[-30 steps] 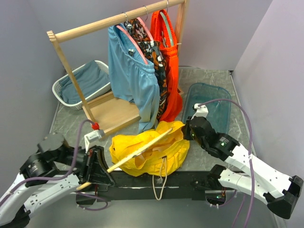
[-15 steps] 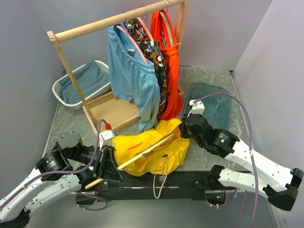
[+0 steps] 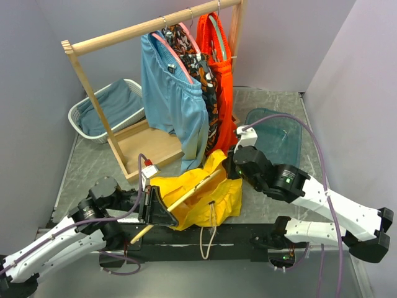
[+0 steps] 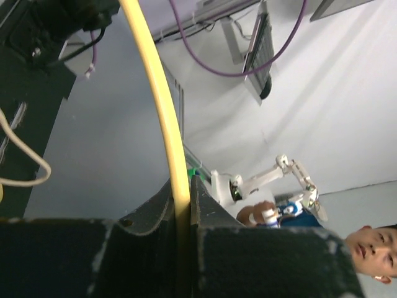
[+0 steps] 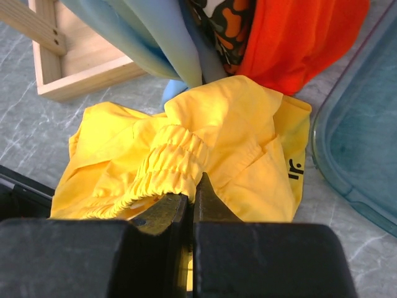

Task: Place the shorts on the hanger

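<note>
1. Upper left of the top view: white basket (image 3: pixel 84 121) holding blue cloth, beside the wooden rack (image 3: pixel 149 26).
2. Lower left: left gripper (image 3: pixel 154 210). We record it clamped on the hanger (image 3: pixel 186 197), with the jaws shut tight against the pale wood in the wrist view.
3. Lower centre: the hanger slants up to the right across the shorts (image 3: pixel 198 202), which are held up above the table with the drawstring (image 3: pixel 208 239) trailing toward the bottom edge.
4. Upper centre: light blue shorts (image 3: pixel 173 93) and orange shorts (image 3: pixel 220 81) hang on the rack.
5. Centre right: right gripper (image 3: pixel 231 166). We note it pinching the shorts' elastic waistband.
6. Right: teal tray (image 3: pixel 279 139).
</note>
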Available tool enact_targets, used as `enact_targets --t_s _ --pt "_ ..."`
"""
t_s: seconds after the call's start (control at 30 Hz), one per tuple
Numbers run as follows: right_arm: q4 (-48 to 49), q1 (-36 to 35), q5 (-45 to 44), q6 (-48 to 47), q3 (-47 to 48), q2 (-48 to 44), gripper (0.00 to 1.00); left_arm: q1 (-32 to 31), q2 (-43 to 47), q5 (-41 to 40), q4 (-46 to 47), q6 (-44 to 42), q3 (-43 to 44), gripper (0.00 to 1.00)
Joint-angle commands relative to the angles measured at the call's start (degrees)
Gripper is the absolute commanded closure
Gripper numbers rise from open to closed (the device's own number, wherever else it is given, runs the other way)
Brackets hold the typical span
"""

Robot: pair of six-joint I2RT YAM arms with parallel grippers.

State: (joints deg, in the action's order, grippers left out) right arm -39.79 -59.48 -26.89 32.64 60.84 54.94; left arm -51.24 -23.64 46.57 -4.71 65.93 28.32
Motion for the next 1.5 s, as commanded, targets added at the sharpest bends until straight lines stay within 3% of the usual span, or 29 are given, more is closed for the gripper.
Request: enact_targets --t_s 0.0,0.17,0.37,0.47,0.5,0.6,0.87,1.03,1.2,1.33,1.47 --pt "3.22 -1.60 0.96 1.02 3.93 1.40 1.00 -1.31 1.66 -7.43 14.46 1.22 -2.02 0.99" --pt "5.33 -4.49 2.90 1.28 6.57 2.71 1.00 -3.95 1.05 -10.61 26.47 3.50 -7.65 0.99" --pt "5.25 -5.12 5.10 3.29 6.84 4.22 0.99 -8.34 0.61 -17.99 32.13 -0.88 -12.05 0.99" --pt "5.16 -5.12 6.33 6.01 3.94 1.85 0.75 -9.84 0.17 -20.80 34.14 -3.96 -13.37 0.99" --pt "4.12 -5.12 5.89 6.90 3.15 1.06 0.63 -10.10 0.00 -20.99 36.85 -4.49 -14.59 0.99" --pt "0.00 -4.94 3.70 10.94 2.79 -1.85 0.43 -11.07 -1.41 -21.87 38.80 -6.24 -15.92 0.99" --pt "-10.91 0.31 3.87 26.22 3.15 -9.92 0.27 -13.71 -3.96 -24.42 41.62 -10.03 -18.29 0.99" --pt "-7.94 13.84 17.46 29.14 -1.24 -14.94 0.25 -14.67 -5.45 -23.98 38.38 -12.93 -16.63 0.99" --pt "-6.18 25.10 32.23 30.90 -2.03 -10.56 0.30 -15.90 -7.56 -24.42 33.20 -17.49 -13.20 0.99" --pt "-3.28 28.89 41.46 34.14 -6.16 -7.83 0.38 -16.78 -9.93 -25.73 30.91 -20.57 -11.00 0.99" --pt "-2.49 31.00 43.68 35.38 -9.77 -6.95 0.39 -17.84 -12.92 -25.82 30.29 -23.12 -9.07 0.99"
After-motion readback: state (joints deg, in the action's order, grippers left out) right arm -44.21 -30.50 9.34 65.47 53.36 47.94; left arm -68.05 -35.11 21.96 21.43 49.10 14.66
